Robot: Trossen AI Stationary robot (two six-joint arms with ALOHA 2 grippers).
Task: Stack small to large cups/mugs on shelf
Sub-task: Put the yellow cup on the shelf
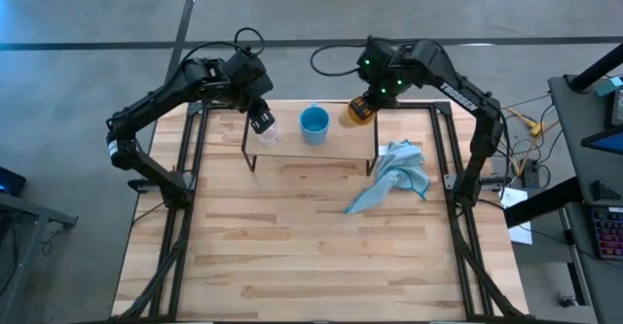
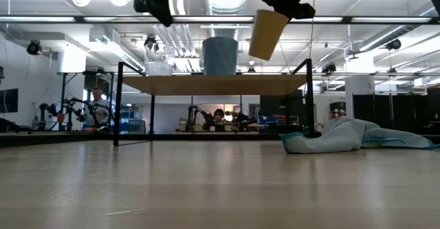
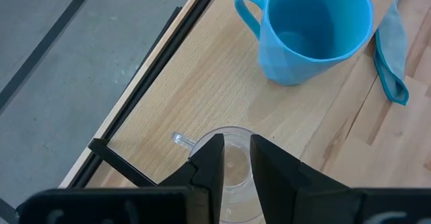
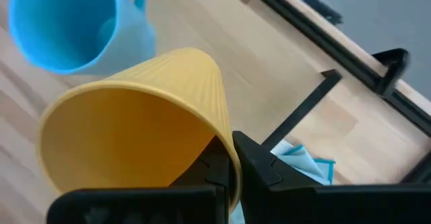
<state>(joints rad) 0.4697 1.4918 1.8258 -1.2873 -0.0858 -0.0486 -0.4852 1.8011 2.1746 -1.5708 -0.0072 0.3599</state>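
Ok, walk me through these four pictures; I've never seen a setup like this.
Two dark robot arms work at a wooden table. One picture looks straight down from above, one looks level across the tabletop, and two come from cameras on the arms' wrists.

A low wooden shelf stands at the table's far end, and a light blue cloth lies crumpled beside it. On the shelf are a light blue cup and a clear glass.

The left gripper is over the glass, both fingers above its rim. The right gripper pinches the rim of a yellow-orange cup, holding it tilted in the air above the shelf.
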